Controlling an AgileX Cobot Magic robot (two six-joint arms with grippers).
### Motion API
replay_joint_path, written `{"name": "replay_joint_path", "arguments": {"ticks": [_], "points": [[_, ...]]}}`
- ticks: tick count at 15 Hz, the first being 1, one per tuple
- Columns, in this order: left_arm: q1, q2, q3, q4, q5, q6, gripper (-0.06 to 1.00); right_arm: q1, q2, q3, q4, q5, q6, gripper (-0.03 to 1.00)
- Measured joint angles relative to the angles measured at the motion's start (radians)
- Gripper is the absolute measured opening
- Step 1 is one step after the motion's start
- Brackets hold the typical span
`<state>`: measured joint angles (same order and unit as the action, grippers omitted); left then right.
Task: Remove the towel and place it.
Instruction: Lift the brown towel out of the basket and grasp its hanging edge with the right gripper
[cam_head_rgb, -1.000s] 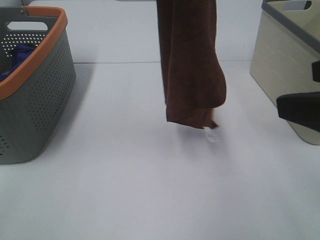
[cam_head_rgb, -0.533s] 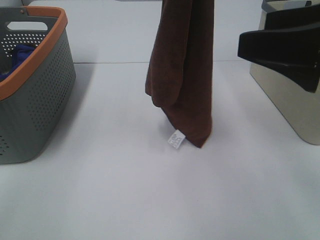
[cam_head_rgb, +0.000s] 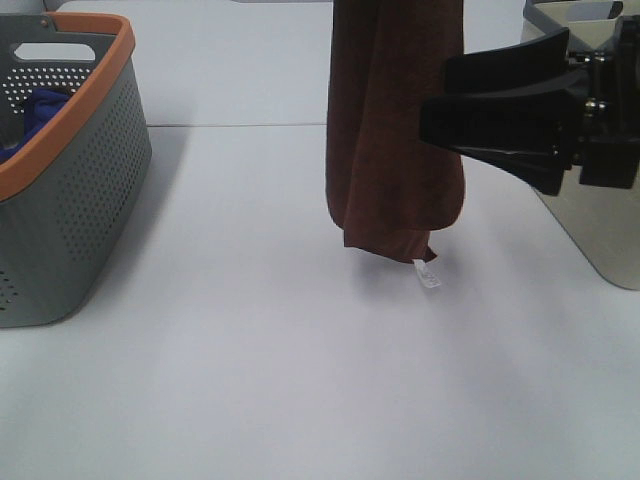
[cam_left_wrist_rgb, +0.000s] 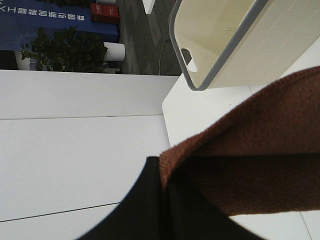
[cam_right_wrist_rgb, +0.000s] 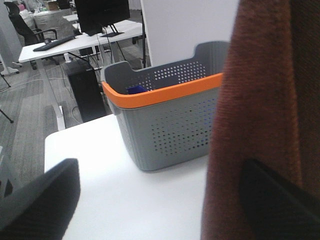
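The dark reddish-brown towel (cam_head_rgb: 395, 130) hangs straight down over the middle of the white table (cam_head_rgb: 250, 380), its white tag (cam_head_rgb: 427, 273) dangling at the lowest corner. Its top runs out of the exterior view. In the left wrist view my left gripper (cam_left_wrist_rgb: 167, 175) is shut on the towel's (cam_left_wrist_rgb: 260, 145) folded upper edge. My right gripper (cam_head_rgb: 440, 100) stands open at the towel's right side, level with its middle, fingertips overlapping the cloth's edge. In the right wrist view the towel (cam_right_wrist_rgb: 260, 110) hangs against one finger (cam_right_wrist_rgb: 280, 205), and the other finger (cam_right_wrist_rgb: 40, 200) stands well apart.
A grey perforated basket with an orange rim (cam_head_rgb: 75, 200) stands at the left with a blue cloth (cam_head_rgb: 40, 110) inside. A beige bin with a grey rim (cam_head_rgb: 600, 245) stands at the right, behind my right arm.
My right gripper has come in from the right edge up to the towel's side. The hanging towel has swung and turned, its tag shifting from side to side.
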<state>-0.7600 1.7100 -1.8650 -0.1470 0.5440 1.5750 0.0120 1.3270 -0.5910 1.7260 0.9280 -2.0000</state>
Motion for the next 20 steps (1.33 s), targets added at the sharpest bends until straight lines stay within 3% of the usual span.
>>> {"name": "replay_joint_path", "arguments": {"ticks": [8, 20], "points": [[0.000, 0.000, 0.000, -0.002, 0.001, 0.000, 0.00, 0.000, 0.118, -0.094, 0.004, -0.107, -0.069, 0.76], [0.000, 0.000, 0.000, -0.025, 0.001, -0.004, 0.00, 0.000, 0.264, -0.094, 0.004, 0.145, -0.095, 0.76]]}}
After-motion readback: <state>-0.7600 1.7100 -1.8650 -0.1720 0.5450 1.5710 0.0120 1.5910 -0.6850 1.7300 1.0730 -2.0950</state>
